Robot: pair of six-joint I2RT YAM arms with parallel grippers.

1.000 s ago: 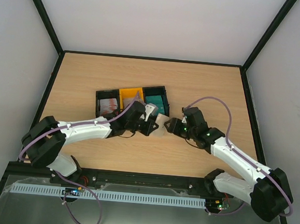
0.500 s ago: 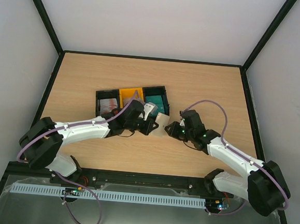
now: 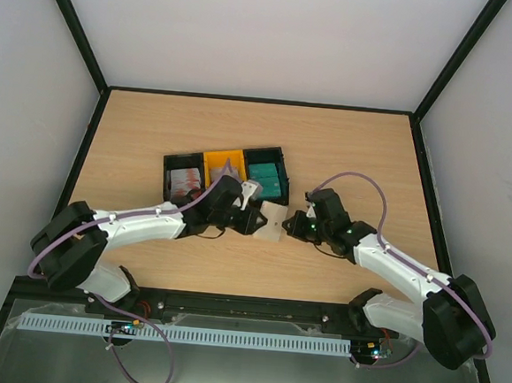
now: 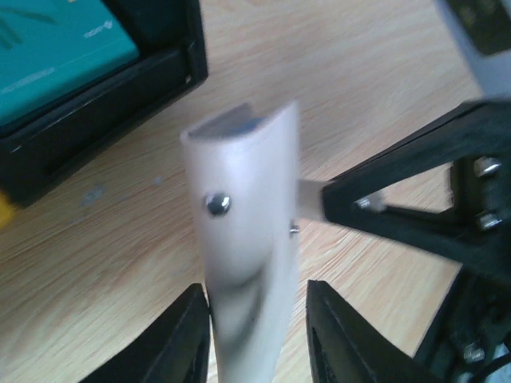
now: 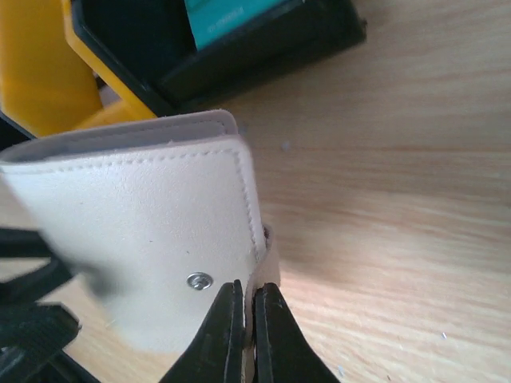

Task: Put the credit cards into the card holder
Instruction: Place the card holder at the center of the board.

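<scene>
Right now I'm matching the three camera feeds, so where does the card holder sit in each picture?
Top external: card holder mid-table, just nearer than the teal card.
Left wrist: card holder centre frame, upright and pale between the left fingers.
Right wrist: card holder left of centre, its tab pinched by the right fingers.
Shared landmark: the teal card, top left in left wrist, top centre in right wrist.

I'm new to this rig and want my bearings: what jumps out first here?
At the centre of the table, the right gripper pinches the tab of a beige card holder while the left gripper straddles it. Just behind sit black-yellow-black trays, a teal card in the right one.
</scene>
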